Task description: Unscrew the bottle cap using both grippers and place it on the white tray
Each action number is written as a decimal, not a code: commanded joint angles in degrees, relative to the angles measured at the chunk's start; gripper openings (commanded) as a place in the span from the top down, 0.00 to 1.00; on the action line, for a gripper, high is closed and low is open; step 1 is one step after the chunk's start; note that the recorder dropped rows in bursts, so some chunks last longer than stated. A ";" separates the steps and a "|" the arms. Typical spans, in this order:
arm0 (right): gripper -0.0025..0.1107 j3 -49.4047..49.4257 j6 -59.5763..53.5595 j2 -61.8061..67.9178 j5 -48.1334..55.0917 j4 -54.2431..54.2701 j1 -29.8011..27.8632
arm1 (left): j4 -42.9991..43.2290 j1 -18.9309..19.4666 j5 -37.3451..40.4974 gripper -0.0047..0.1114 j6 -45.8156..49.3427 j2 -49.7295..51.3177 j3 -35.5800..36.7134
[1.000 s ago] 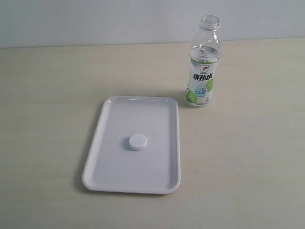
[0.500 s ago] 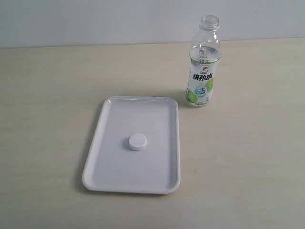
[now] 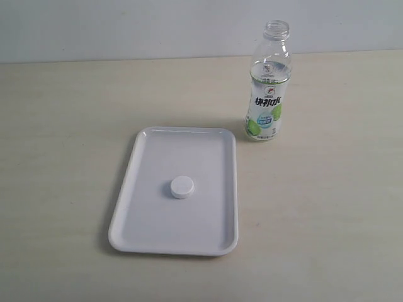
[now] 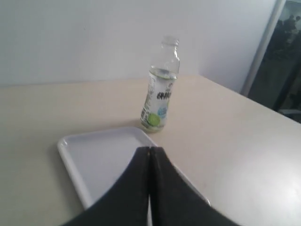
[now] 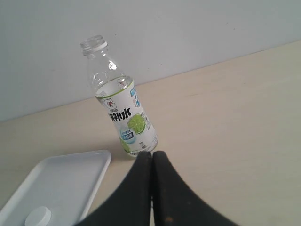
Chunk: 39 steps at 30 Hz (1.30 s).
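The white bottle cap lies flat near the middle of the white tray. The clear bottle with its green-and-white label stands upright and uncapped on the table, just past the tray's far right corner. Neither arm shows in the exterior view. In the left wrist view my left gripper is shut and empty, raised above the tray, with the bottle beyond it. In the right wrist view my right gripper is shut and empty, short of the bottle; the cap and tray show beside it.
The tan table spreads around tray and bottle. A pale wall bounds its far edge. A dark doorway or window frame stands off the table's side in the left wrist view.
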 commanded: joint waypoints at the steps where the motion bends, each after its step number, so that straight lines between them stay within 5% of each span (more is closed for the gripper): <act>1: 0.98 0.23 0.04 -0.44 0.09 0.19 -0.15 | 0.38 0.14 -7.96 0.96 1.32 -0.31 0.04; 21: 0.98 0.23 0.04 -0.44 0.09 0.19 -0.15 | 4.41 0.14 -7.32 0.96 3.11 -0.31 0.04; 26: 0.98 0.23 0.04 -0.44 0.09 0.19 -0.15 | 17.92 0.42 -7.32 0.96 3.61 -0.31 0.04; 29: 0.98 0.23 0.04 -0.44 0.09 0.19 -0.15 | 18.18 4.30 -7.32 0.96 3.61 -0.31 0.04; 39: 0.98 0.23 0.04 -0.44 0.09 0.19 -0.15 | 18.63 26.79 -7.56 0.96 3.73 -0.31 0.04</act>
